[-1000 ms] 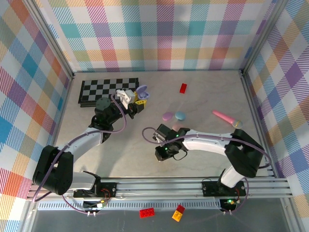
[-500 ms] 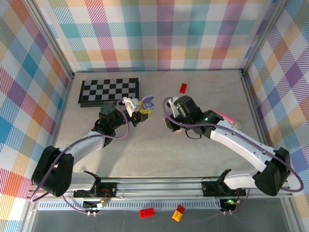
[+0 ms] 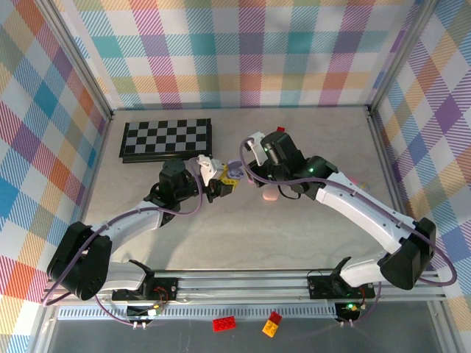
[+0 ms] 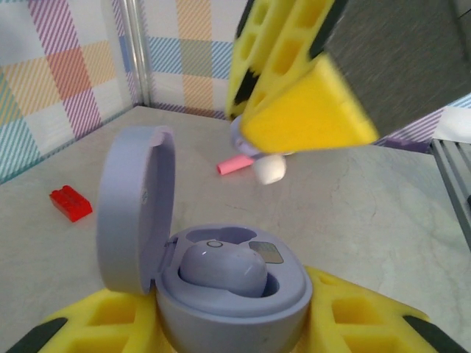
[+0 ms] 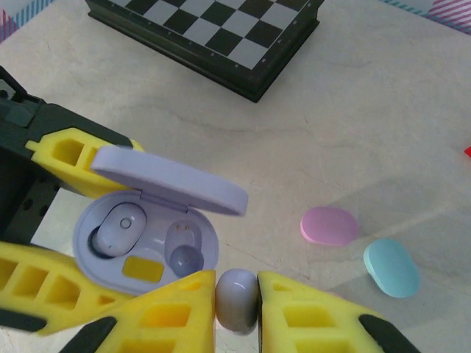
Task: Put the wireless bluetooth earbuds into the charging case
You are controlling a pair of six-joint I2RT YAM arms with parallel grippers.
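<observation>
Two grips to mind. Left claw [image 4: 232, 331] closed part-way around the base of the open purple charging case [image 4: 228, 298], holding it off the counter [image 5: 383, 110] with the lid [image 4: 132, 206] tipped up on that claw's left. Seated earbud [image 4: 221, 268] in one well, free well [image 5: 184, 250] beside it, apparently waiting. Right claw [image 5: 236, 303] all but shut, pinching a pale earbud [image 5: 236, 294] at the very fingertips, just short of the case rim, ahead and to the left of those tips. Pink case [image 5: 329, 225] and blue case [image 5: 391, 268] closed on the counter, ahead and to the right of the right claw.

Likely trouble: a thin tip-hold on a small glossy bud, so could slip or swivel at first contact. Coming in off-line would catch the rim or nudge the lid shut. Pressing hard might twist the case in the left claw. Letting go early would probably leave the bud cocked on the rim, not down in the well.
</observation>
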